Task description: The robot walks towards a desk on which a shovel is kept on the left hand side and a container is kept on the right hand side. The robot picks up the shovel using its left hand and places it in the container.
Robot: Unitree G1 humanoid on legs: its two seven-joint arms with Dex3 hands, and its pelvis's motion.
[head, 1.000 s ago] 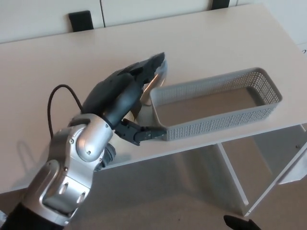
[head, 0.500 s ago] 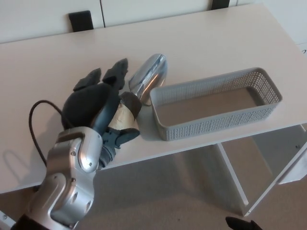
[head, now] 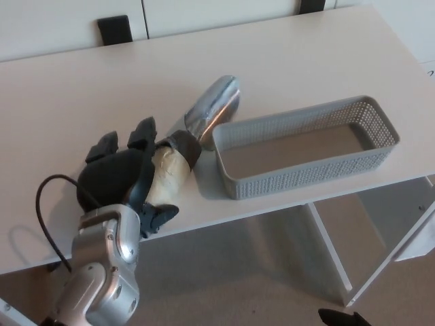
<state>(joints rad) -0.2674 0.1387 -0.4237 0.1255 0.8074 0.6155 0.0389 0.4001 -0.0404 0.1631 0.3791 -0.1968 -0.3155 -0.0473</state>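
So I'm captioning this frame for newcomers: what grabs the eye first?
The robot's black left hand at lower left, open beside the shovel, which lies on the white desk with its metal scoop against the basket's corner. Next, the empty grey mesh container near the desk's right front edge.

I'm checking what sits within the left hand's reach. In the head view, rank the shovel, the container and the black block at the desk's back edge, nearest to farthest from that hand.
From the left hand:
1. Shovel, right beside it.
2. Container, on the right.
3. Black block, at the back edge.
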